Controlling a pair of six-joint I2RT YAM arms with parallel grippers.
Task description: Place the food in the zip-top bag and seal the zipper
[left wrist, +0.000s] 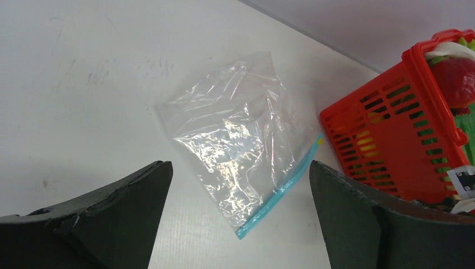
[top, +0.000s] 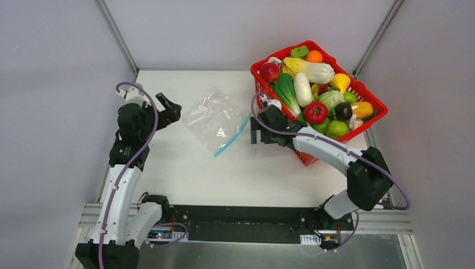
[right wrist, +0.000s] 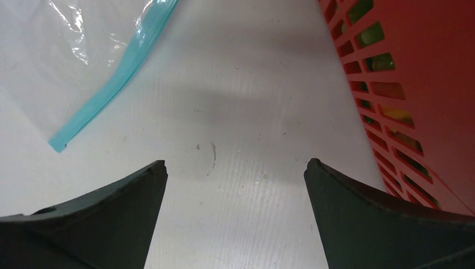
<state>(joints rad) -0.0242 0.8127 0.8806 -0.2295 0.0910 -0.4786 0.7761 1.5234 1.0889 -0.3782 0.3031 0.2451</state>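
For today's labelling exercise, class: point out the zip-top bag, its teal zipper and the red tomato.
zip-top bag [top: 214, 117]: top external view, middle of the clear plastic.
zipper [right wrist: 120, 75]: right wrist view, midway along the teal strip.
red tomato [top: 311, 116]: top external view, its red skin.

I'm running a robotics lab cell here, not anybody's kitchen: my left arm [top: 126, 185] and right arm [top: 325, 148] are bolted to a black base plate [top: 246, 224] at the near edge of a white table [top: 224, 174], with purple cables [top: 147, 134] looped along them. Plain grey panels [top: 56, 84] held by aluminium struts [top: 115, 33] box the table in on three sides. The only groceries I see are plastic toy food [top: 315, 112] heaped in a red basket [left wrist: 386, 145], near a clear zip-top bag [top: 215, 120].
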